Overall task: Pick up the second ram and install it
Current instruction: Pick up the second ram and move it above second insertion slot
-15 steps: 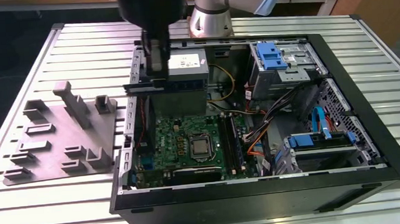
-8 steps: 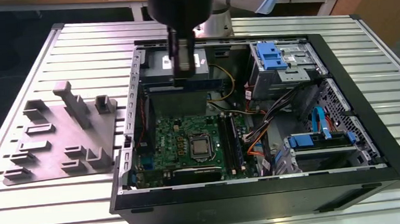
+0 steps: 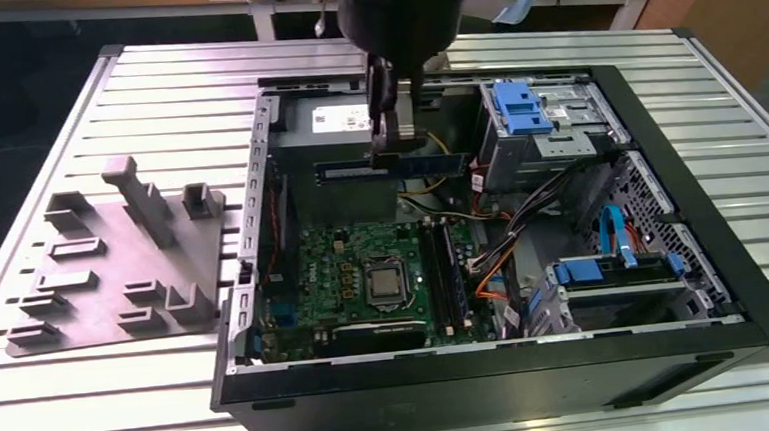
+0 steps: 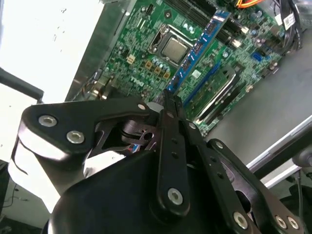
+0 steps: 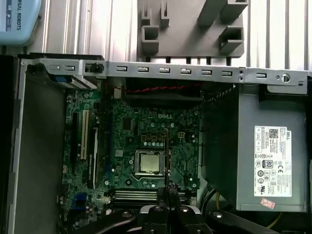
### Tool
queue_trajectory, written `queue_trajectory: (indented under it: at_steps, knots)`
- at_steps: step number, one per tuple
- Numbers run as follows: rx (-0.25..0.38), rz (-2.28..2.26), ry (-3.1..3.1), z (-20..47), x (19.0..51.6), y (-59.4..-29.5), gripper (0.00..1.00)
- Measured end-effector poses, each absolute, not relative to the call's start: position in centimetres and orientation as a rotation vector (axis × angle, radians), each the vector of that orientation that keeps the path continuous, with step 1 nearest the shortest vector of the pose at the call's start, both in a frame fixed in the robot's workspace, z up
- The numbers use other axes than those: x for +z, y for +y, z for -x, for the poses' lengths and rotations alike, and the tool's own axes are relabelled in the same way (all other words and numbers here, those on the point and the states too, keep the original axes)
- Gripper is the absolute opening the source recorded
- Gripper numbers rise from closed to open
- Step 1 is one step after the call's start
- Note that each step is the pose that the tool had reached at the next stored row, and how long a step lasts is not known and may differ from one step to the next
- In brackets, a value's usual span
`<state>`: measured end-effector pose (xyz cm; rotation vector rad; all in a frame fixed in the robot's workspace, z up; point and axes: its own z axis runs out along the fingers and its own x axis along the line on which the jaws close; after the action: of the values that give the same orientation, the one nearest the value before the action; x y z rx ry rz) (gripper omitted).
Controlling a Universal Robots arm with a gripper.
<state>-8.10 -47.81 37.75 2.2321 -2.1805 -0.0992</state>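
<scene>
While the arm hangs over the open computer case, the claw is pressed together on the second ram, pinching it near the middle of its upper edge.

- Ram: held level in the air, long edge down, above the rear part of the case and clear of the motherboard. Not seated in any slot.
- Second wrist view: claw grips the ram, which runs out past the processor.
- First wrist view: ram seen edge-on as a thin line beside the processor.
- Black slot rails lie just at the exterior view's right of the processor.
- Grey fixture plate sits on the slatted worktop, at the exterior view's left of the case.
</scene>
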Motion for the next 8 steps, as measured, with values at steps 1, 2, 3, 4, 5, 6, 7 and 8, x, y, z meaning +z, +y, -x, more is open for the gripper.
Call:
queue_trajectory:
  at_steps: [1,2,3,4,5,6,7,8]
  knots:
    - [-0.099,-2.232,-2.180,8.0,37.6,-47.8,0.11]
    - [-0.099,-2.232,-2.180,8.0,37.4,-47.8,0.11]
    - [-0.099,-2.232,-2.180,7.9,37.2,-47.8,0.11]
    - [-0.099,-2.232,-2.181,7.9,37.0,-47.8,0.11]
    - [-0.099,-2.232,-2.181,7.9,36.8,-47.8,0.11]
    - [-0.099,-2.232,-2.181,7.9,36.7,-47.8,0.11]
    - [-0.099,-2.232,-2.180,7.8,36.5,-47.8,0.11]
    - [-0.099,-2.232,-2.180,7.8,36.3,-47.8,0.11]
